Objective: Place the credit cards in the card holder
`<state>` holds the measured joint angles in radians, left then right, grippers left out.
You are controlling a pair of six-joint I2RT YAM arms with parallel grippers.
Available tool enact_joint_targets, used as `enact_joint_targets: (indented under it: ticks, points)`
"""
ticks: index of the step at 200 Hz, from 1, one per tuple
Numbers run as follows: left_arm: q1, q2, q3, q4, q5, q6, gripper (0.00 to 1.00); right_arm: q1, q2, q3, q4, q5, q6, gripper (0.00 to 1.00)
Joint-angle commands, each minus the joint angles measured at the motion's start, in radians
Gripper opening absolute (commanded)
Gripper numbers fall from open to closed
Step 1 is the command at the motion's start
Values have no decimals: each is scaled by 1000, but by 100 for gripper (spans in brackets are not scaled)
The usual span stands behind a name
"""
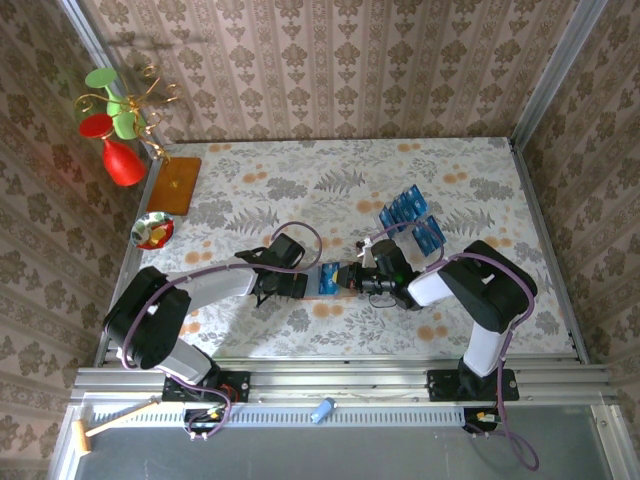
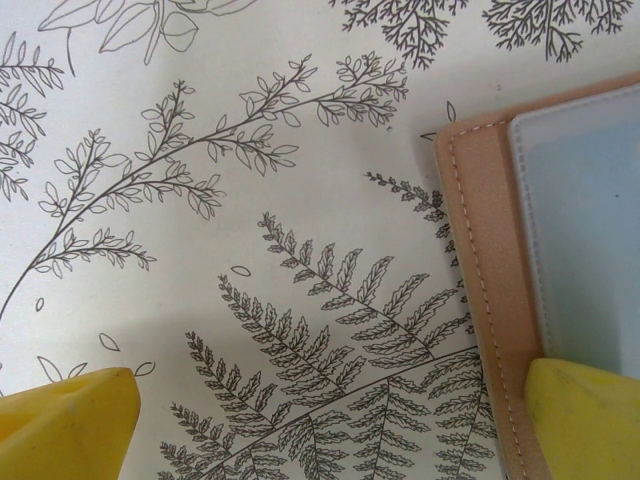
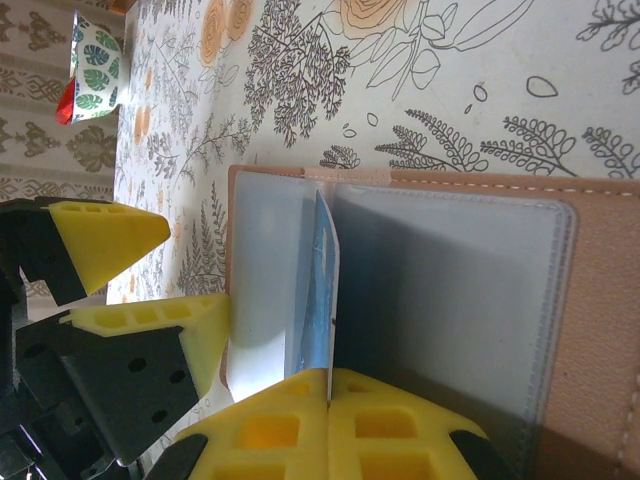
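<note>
Left gripper (image 2: pixel 322 430) stands with its jaws spread wide above the floral tablecloth (image 2: pixel 200 200). One yellow fingertip (image 2: pixel 585 420) overlaps the near edge of the card holder (image 2: pixel 487 260), the other sits over bare cloth. Whether it presses down cannot be told.

The card holder lies open and flat at mid-table between the two arms, greyish clear pockets facing up.

Right gripper (image 3: pixel 329 425), fingers pressed together, pinches a blue credit card (image 3: pixel 322 290) by one end and holds it on edge at a pocket's mouth. The card looks light, thin, stiff and slick. An end pinch therefore seems best, leaving most of its length free to slide in. The soft holder is likely to skid unless steadied.

The remaining credit cards (image 1: pixel 412 218) lie fanned beside the right arm.
</note>
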<state>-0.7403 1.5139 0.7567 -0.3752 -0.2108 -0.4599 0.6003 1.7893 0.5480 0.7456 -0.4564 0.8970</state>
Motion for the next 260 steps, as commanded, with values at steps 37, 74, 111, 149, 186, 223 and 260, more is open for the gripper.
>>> enact_joint_targets:
  ticks: [37,74,111,149,186,223,260]
  points:
    - [-8,-11,-10,-35,-15,-18,100,9,43,16,-12,-12,-15,0]
    - [-9,-11,-10,-34,-15,-20,100,11,54,23,-11,-25,-17,0]
    - [-10,-10,-9,-32,-15,-21,100,10,52,23,-23,-31,-25,0]
    - [-10,-8,-8,-33,-15,-21,100,10,47,11,-32,-35,-31,0]
    - [-11,-6,-8,-32,-15,-21,100,9,41,-6,-37,-33,-35,0]
    - [-12,-5,-8,-30,-15,-22,100,9,41,-12,-40,-36,-38,0]
    - [-12,-4,-9,-29,-15,-22,100,6,39,-25,-42,-43,-40,0]
